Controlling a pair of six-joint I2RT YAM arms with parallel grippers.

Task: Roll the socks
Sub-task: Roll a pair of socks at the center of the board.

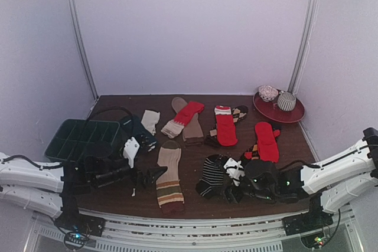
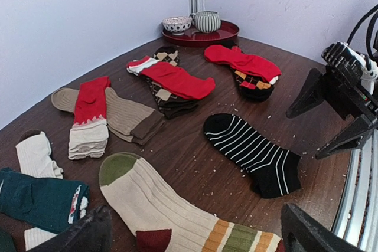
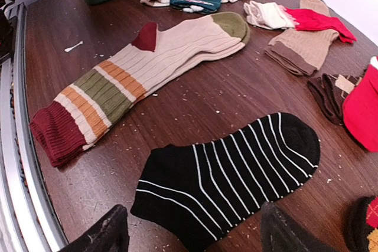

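Note:
Several socks lie spread on the dark wooden table. A tan sock with brown, orange and green stripes (image 1: 169,181) (image 2: 159,205) (image 3: 136,69) lies at front centre-left. My left gripper (image 1: 152,175) (image 2: 195,240) hangs open just above its heel, holding nothing. A black-and-white striped sock (image 1: 211,175) (image 2: 254,149) (image 3: 230,172) lies flat to its right. My right gripper (image 1: 231,188) (image 3: 195,234) is open low over this sock's cuff end, one finger on each side, not gripping. Red socks (image 1: 225,127), a dark teal sock (image 2: 41,199) and a cream sock (image 2: 36,153) lie farther back.
A dark green gridded tray (image 1: 82,138) stands at the left edge. At the back right corner a red plate (image 1: 295,116) carries a bowl and a striped cup. Metal rails (image 3: 18,146) run along the near edge. Argyle socks (image 2: 254,84) lie under the red ones.

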